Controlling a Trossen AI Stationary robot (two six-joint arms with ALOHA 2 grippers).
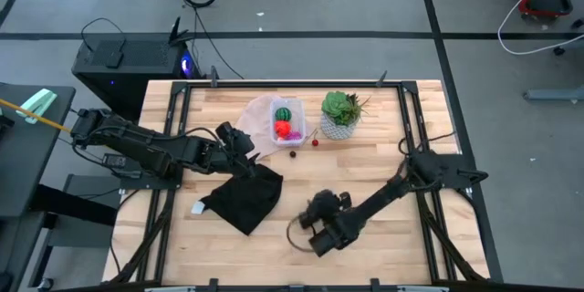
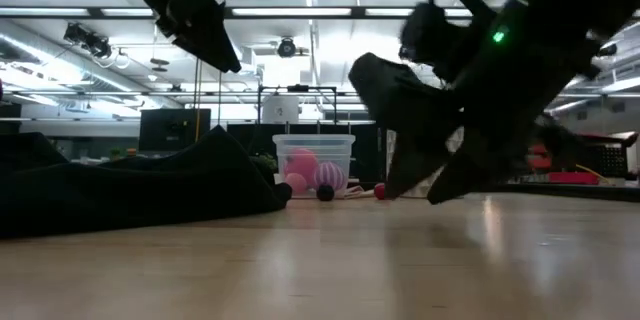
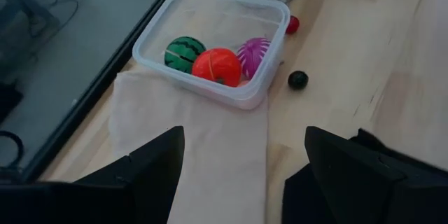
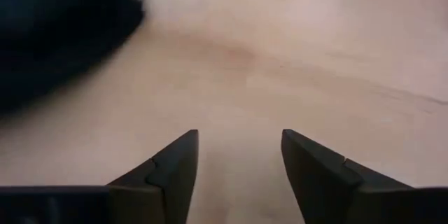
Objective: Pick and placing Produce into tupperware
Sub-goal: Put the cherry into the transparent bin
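The small clear rectangular plastic tub point(image 3: 217, 45) sat on a pale translucent sheet point(image 3: 189, 147) at the far side of the wooden tabletop point(image 1: 383, 192), holding a green striped ball point(image 3: 185, 51), a red-orange ball point(image 3: 217, 66) and a magenta striped piece point(image 3: 253, 54). A dark round bit point(image 3: 298, 80) and a red bit point(image 3: 292, 24) lay just beside it. The left hand point(image 3: 241, 171) hovered released over the sheet; the right hand point(image 4: 238, 171), also released, hung empty near a black cloth point(image 1: 244, 196).

Even bright overhead light; ceiling strips glare low view; right wrist view blurred.
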